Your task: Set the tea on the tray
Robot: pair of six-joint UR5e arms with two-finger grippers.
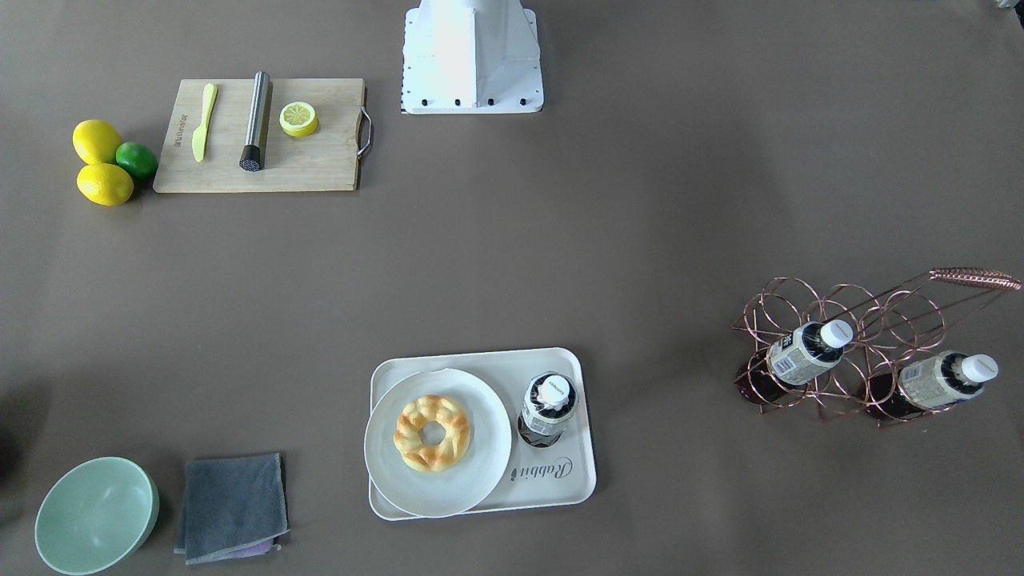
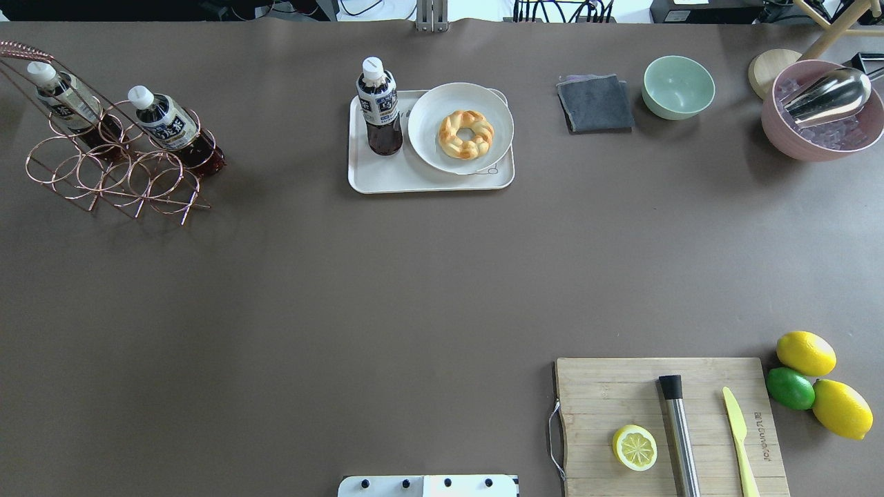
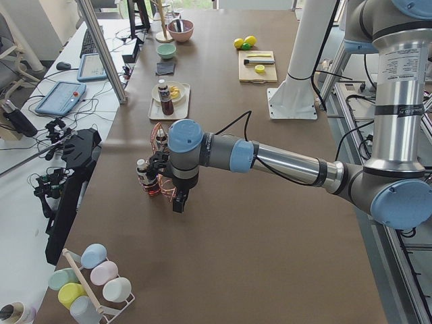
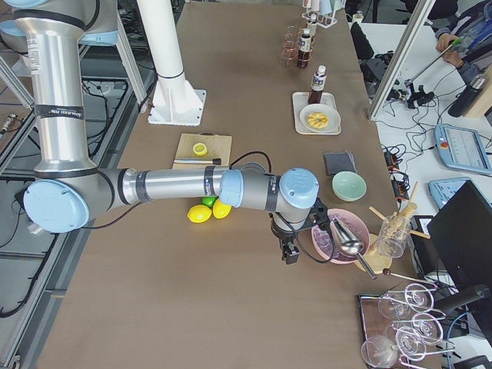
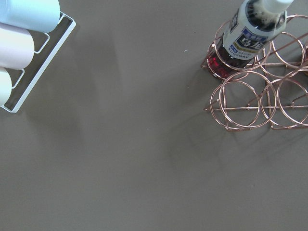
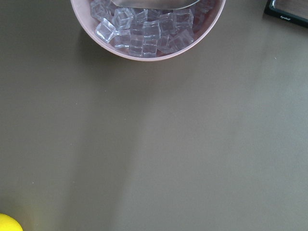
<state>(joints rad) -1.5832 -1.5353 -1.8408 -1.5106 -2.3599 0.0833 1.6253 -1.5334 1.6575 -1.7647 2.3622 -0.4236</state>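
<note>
The tea (image 1: 549, 408) is standing upright on the tray (image 1: 560, 490), lower centre of the front-facing view, just beside the plate (image 1: 382, 448). The left tool (image 3: 178, 202) is hanging well apart from it, near the wire rack (image 1: 974, 278); the right tool (image 4: 290, 252) is hanging by the pink bowl (image 2: 794, 148). I cannot tell whether either tool is released or clenched.

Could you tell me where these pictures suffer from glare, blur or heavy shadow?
Exterior front-facing: the robot base is blown out to near white. Left wrist: the bottle blurs toward its cap. Overhead exterior: even light, only a soft shadow beside the wire rack. Right wrist: faint pale bands cross the table.
</note>
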